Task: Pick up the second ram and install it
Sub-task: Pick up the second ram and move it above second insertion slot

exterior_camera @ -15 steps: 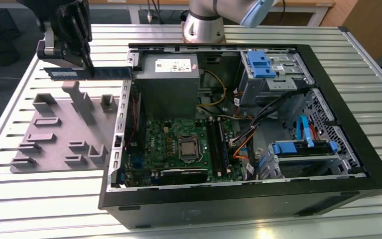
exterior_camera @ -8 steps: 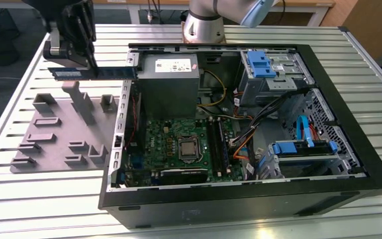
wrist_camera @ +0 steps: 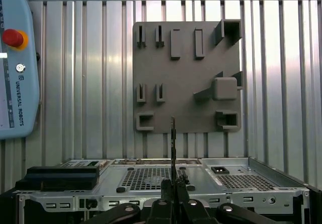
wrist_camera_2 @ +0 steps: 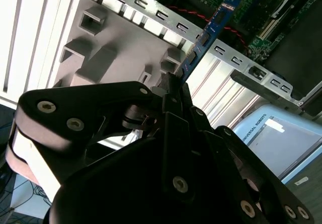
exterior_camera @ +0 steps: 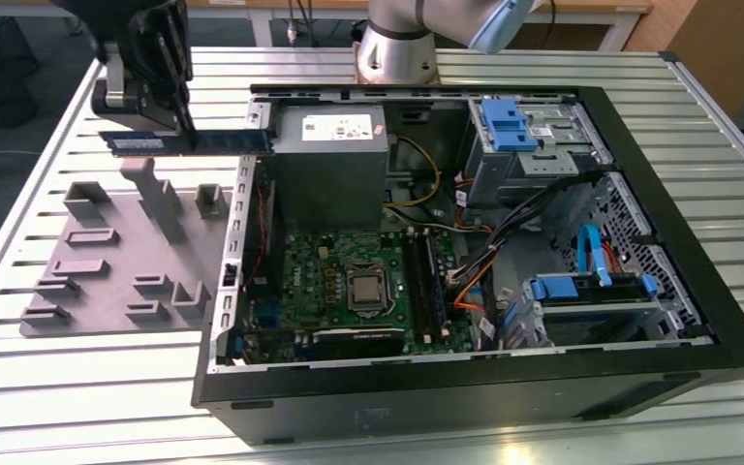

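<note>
one ram [exterior_camera: 232,141] in one gripper [exterior_camera: 182,133]

This is looking like a robotics lab: a ribbed silver aluminium tabletop [exterior_camera: 75,387] is carrying an opened black computer case [exterior_camera: 476,386], a grey slotted plastic fixture plate [exterior_camera: 113,263], a pale-blue control pendant with red button [wrist_camera: 15,83], and a silver robot-arm base [exterior_camera: 395,58].

In the exterior view the arm [exterior_camera: 395,44] reaches toward that view's left, with the gripper [exterior_camera: 186,134] pointing straight down. Its fingers [wrist_camera_2: 173,95] are pressed together, clamping the ram [exterior_camera: 236,140] near its middle.
</note>
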You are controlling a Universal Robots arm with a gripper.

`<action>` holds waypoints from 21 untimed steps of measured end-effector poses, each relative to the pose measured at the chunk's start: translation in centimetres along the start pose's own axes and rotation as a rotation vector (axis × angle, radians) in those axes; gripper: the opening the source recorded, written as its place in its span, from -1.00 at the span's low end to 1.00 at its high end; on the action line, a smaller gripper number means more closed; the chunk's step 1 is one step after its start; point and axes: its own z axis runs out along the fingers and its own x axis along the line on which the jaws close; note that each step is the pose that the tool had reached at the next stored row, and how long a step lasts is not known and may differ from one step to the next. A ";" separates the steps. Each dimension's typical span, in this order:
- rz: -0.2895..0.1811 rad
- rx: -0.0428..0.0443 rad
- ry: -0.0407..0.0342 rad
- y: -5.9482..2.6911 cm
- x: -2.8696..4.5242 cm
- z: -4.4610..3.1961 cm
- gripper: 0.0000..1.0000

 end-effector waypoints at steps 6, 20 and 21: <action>0.000 -0.0001 0.0000 -0.21 -0.01 -0.01 -0.72; 0.000 0.0000 0.0000 -0.50 -0.02 -0.01 -0.72; 0.000 0.0000 0.0000 -0.52 -0.02 -0.01 -0.72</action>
